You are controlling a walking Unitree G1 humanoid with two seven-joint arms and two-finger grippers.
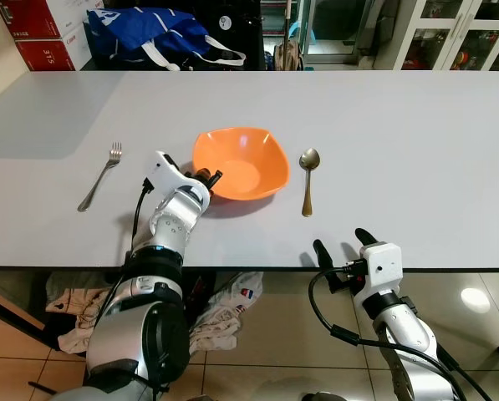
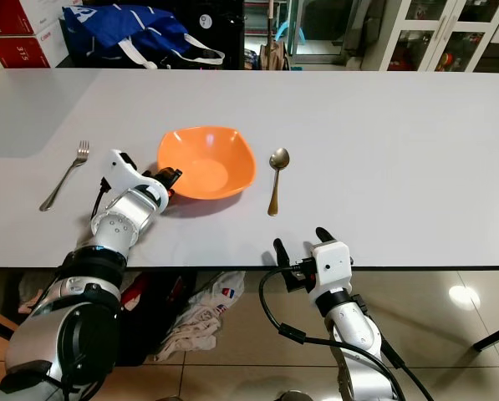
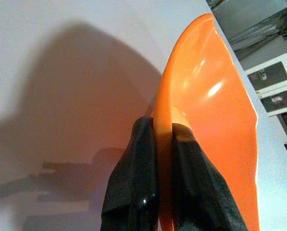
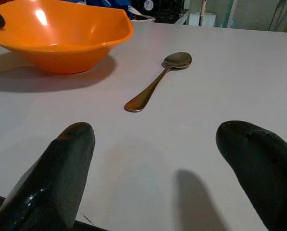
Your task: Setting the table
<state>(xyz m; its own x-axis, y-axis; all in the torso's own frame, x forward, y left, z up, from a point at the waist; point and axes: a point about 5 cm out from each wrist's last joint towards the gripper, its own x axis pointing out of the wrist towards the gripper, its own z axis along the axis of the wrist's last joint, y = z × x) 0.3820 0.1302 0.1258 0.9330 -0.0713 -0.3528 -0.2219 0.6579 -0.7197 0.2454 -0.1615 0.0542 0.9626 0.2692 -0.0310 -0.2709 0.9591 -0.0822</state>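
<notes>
At the near edge of the long white table (image 1: 416, 167), the right gripper (image 1: 344, 247) sits just at the table lip with its two black fingers spread wide apart and nothing between them; in the right wrist view the fingertips (image 4: 61, 163) frame bare tabletop. Ahead of that gripper and slightly to its left lies a slim metal spoon (image 1: 308, 180), handle pointing back toward the gripper, bowl end away. Just left of the spoon, apart from it, stands the shallow orange plastic bowl with a wavy squarish rim (image 1: 241, 163), resting on the table. The left gripper (image 1: 206, 176) is at the bowl's near-left rim, reaching over the table from the silver left arm; the left wrist view shows its two black fingers (image 3: 133, 187) closed on the rim, one on the outside wall and one inside, with the orange edge pinched between them. To the left of the left gripper, well apart from the bowl, a metal fork (image 1: 101, 175) lies with tines pointing away. Beyond the far table edge, past the left gripper, a blue fabric bag with white straps (image 1: 149, 33) sits, red and white cartons (image 1: 40, 33) to its left, and glass-fronted white cabinets (image 1: 450, 38) stand at the far right.
</notes>
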